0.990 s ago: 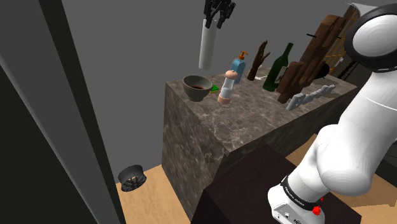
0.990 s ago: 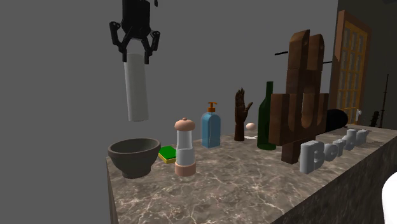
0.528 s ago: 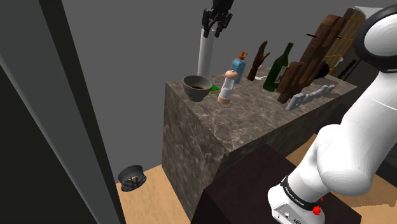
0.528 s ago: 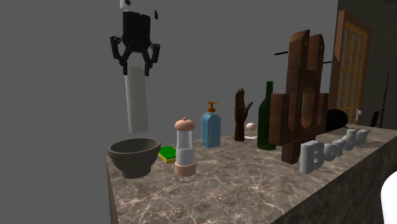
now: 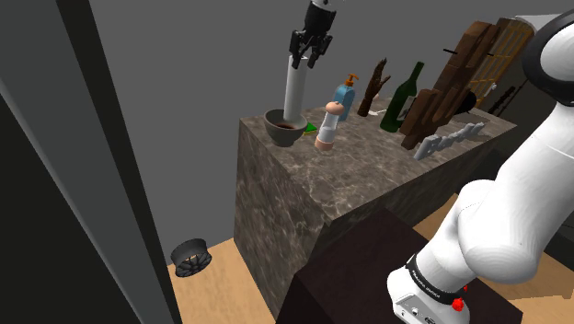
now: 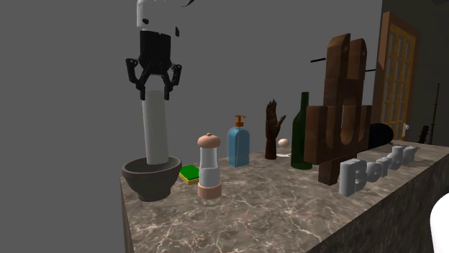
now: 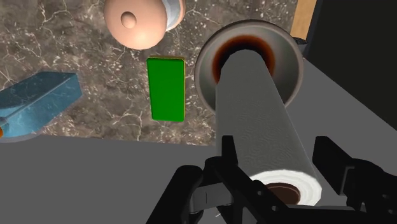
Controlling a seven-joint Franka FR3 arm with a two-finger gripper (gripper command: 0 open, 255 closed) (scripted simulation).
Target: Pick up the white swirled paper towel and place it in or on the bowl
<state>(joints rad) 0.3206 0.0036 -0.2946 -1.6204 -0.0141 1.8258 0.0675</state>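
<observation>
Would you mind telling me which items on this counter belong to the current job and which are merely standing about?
Job in hand: paper towel roll, clasped at its top by the gripper, lower end inside the rim of the bowl.
Just standing about: grinder, blue soap dispenser, green pad, green bottle, wooden hand, grey letters.

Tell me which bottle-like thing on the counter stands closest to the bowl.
The clear grinder with the pinkish cap and base, right beside the bowl; the blue soap dispenser and green bottle stand farther along.
</observation>
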